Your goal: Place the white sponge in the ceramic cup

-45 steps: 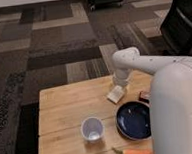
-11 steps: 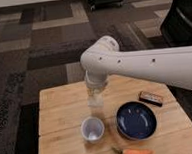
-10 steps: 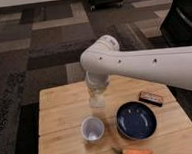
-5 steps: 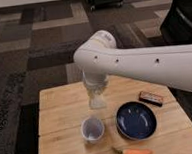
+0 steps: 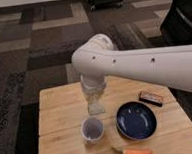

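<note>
White sponge, a small off-white soft block (image 5: 96, 109), is now higher and hangs just over the cup, not in yet.
Small round white ceramic cup (image 5: 92, 128) sits lower centre-left of the frame on the light wooden table (image 5: 58, 124), unmoved. Two-finger gripper (image 5: 95, 104) is just above and behind its rim, apparently clamped on the sponge; earlier it was lower. Transport looks done, release pending, and it probably needs a small shift over the cup's mouth first. Dark blue round plate (image 5: 136, 119) and dark flat bar (image 5: 151, 97) to the right, untouched.

Arm (image 5: 138, 63) extends from right; claw (image 5: 95, 102) hangs downward beneath the bent wrist (image 5: 93, 84).
</note>
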### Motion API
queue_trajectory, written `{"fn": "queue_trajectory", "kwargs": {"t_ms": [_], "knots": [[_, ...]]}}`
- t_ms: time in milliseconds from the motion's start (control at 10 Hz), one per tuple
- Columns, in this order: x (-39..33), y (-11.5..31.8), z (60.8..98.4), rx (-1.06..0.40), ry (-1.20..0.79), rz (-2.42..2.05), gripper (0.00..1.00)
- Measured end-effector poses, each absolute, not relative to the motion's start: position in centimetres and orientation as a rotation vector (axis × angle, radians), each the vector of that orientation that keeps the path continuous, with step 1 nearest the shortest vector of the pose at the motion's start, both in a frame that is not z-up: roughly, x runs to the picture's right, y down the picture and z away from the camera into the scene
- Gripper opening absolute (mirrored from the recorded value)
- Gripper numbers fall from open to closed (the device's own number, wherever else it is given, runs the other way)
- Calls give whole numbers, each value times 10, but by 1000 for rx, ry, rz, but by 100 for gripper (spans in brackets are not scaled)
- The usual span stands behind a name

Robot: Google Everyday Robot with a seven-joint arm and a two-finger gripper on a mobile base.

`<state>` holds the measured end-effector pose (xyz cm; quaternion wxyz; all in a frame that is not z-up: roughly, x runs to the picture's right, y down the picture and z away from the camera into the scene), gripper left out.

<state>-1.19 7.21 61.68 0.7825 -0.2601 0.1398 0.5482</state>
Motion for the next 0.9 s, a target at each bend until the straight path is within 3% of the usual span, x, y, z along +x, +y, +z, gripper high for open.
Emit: {"fn": "queue_trajectory", "kwargs": {"t_ms": [900], "knots": [[-13, 74, 615, -570, 299, 1176, 0]]}}
